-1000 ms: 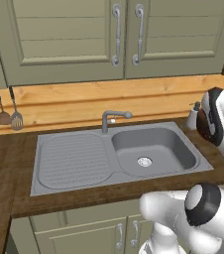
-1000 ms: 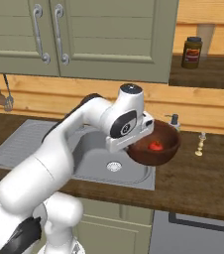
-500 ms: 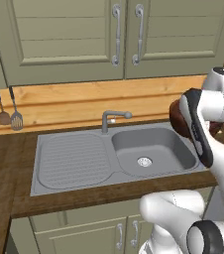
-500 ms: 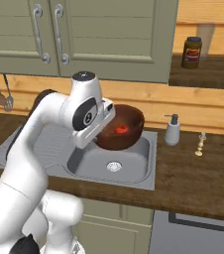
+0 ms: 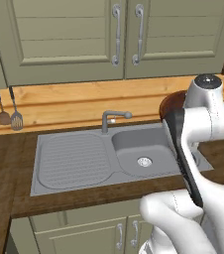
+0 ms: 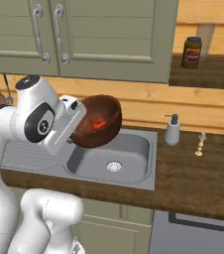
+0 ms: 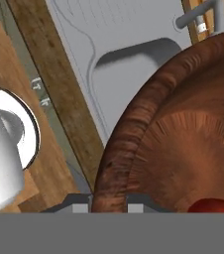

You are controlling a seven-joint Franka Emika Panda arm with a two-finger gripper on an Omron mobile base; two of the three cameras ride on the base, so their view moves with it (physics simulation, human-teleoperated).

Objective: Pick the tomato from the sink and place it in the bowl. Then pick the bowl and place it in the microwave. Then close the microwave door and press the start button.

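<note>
My gripper (image 6: pixel 80 120) is shut on the rim of the dark reddish-brown bowl (image 6: pixel 102 119) and holds it in the air over the grey sink (image 6: pixel 135 155). The bowl is tilted, its opening facing the right base camera. The red tomato (image 6: pixel 99 123) lies inside it. In the hand view the bowl (image 7: pixel 183 134) is close up, its rim between my fingertips (image 7: pixel 109 201), with the tomato (image 7: pixel 215 205) at the bottom right. In the left base view, part of the bowl (image 5: pixel 172 102) shows behind my arm, above the sink (image 5: pixel 74 158). The microwave and its door are out of view.
A curved faucet (image 5: pixel 111 119) stands behind the basin. A soap dispenser (image 6: pixel 172 130) and a small candlestick-like piece (image 6: pixel 199 145) stand on the counter right of the sink. A jar (image 6: pixel 192 52) sits on the shelf above. Utensils (image 5: pixel 5 111) hang at the left wall.
The arm has swung the bowl, with the tomato in it, leftward and a little upward from over the sink's right edge. The bowl has tilted more. The grip has not changed.
</note>
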